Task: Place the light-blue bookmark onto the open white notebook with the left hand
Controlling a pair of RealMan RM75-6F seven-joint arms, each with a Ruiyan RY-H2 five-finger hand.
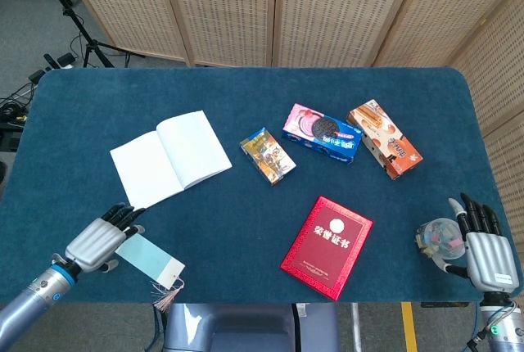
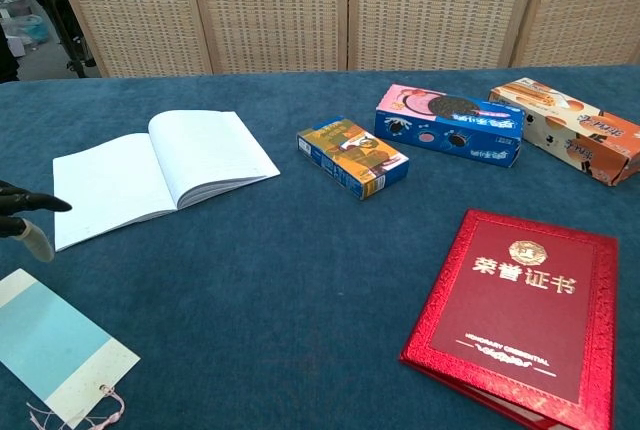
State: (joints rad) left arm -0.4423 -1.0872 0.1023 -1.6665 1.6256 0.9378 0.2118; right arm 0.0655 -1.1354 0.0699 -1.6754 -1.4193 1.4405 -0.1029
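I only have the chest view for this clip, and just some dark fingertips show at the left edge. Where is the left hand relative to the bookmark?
Observer: In the head view the left hand is above the light-blue bookmark, covering its far-left end.
Operator: Is it holding the bookmark?
Observer: Not visibly; the bookmark lies flat on the table, tassel at its front-right end.
Operator: And the right hand?
Observer: The right hand sits at the table's right edge beside a small clear object, never seen in your view.
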